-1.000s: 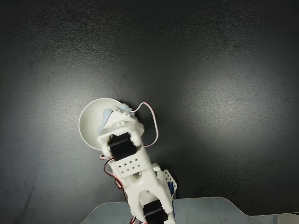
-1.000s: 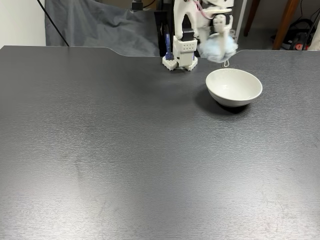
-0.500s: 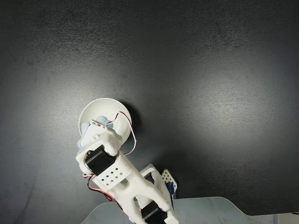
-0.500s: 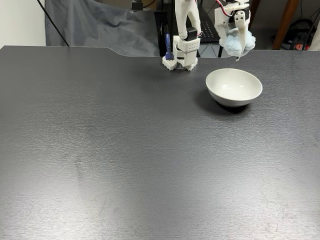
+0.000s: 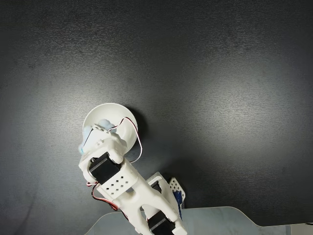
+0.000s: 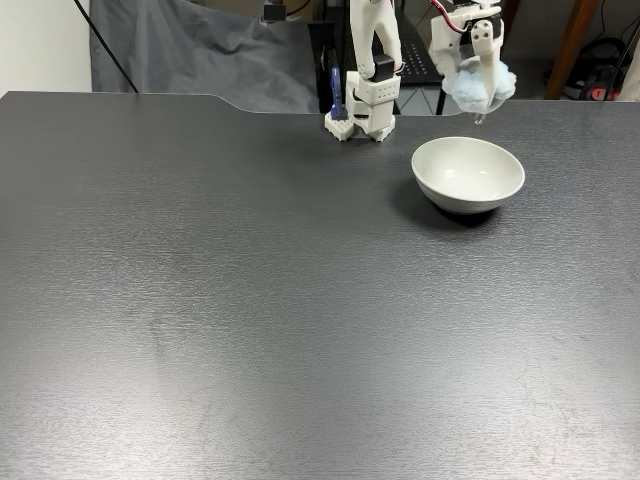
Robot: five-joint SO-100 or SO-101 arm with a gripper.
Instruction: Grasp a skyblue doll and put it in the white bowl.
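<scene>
Counter, dark and matte, carries the bowl near its far edge in a fixed view looking across it. Beside the bowl, the white arm's base stands at that edge. Above the bowl hangs the gripper, jaws clamped on the doll, which is clear of the rim. From above, blue fluff peeks over the bowl.
</scene>
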